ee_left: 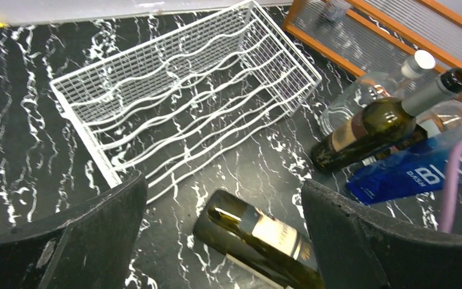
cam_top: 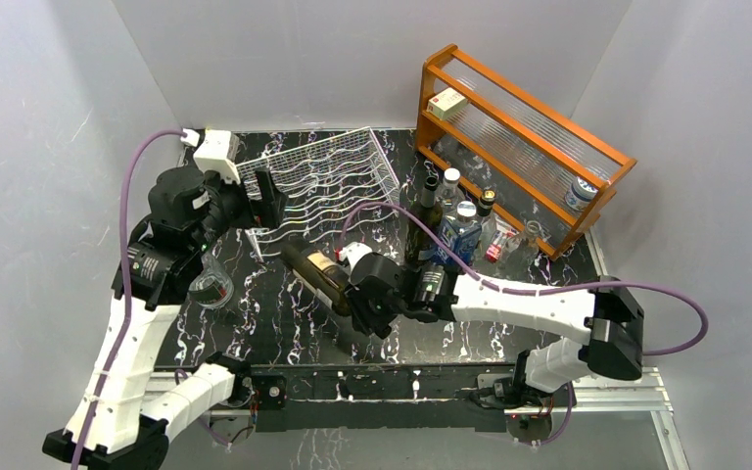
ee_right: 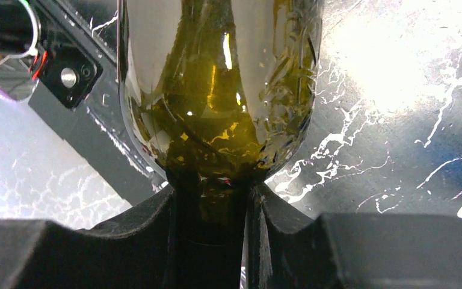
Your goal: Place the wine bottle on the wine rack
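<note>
The white wine rack (cam_top: 323, 181) lies at 12 o'clock from the wine bottle (cam_top: 315, 274), which we carry nearly level, base toward 10 o'clock, apparently to feed a cradle base-first. Our right gripper (ee_right: 213, 241) is clamped on the neck, body jutting ahead. Our left gripper (cam_top: 266, 201) gapes wide, empty, at the rack's 9 o'clock edge.
</note>
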Robot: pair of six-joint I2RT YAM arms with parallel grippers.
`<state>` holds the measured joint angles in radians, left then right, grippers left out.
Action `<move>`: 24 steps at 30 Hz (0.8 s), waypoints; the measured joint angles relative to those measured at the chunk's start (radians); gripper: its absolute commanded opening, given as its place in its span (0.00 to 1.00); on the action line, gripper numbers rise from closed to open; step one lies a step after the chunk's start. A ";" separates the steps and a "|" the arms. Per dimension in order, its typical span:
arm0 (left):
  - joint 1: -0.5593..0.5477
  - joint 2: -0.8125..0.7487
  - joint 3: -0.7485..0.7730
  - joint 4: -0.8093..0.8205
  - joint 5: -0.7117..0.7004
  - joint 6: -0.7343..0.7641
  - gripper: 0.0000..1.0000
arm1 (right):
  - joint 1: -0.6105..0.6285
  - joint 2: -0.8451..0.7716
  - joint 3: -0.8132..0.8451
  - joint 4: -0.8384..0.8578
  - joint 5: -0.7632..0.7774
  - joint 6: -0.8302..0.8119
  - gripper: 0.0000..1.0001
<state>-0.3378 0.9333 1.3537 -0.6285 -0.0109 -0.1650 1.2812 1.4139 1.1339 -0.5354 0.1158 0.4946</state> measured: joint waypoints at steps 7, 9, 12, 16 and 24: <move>0.000 -0.035 -0.055 0.039 0.039 -0.074 0.98 | -0.003 0.138 -0.016 0.169 0.043 0.116 0.00; 0.000 -0.042 -0.093 0.077 0.041 -0.090 0.98 | -0.003 0.209 -0.010 0.203 0.051 0.148 0.00; 0.000 -0.046 -0.152 0.109 0.042 -0.106 0.98 | -0.003 0.269 0.006 0.225 0.084 0.180 0.00; 0.000 -0.046 -0.145 0.113 0.045 -0.097 0.98 | -0.003 0.316 0.050 0.259 0.117 0.203 0.00; 0.000 -0.062 -0.143 0.116 0.044 -0.072 0.98 | -0.003 0.375 0.111 0.299 0.116 0.210 0.00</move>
<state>-0.3378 0.8715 1.2110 -0.5129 0.0334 -0.2375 1.2781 1.7885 1.2446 -0.2367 0.2317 0.7044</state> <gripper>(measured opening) 0.981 0.432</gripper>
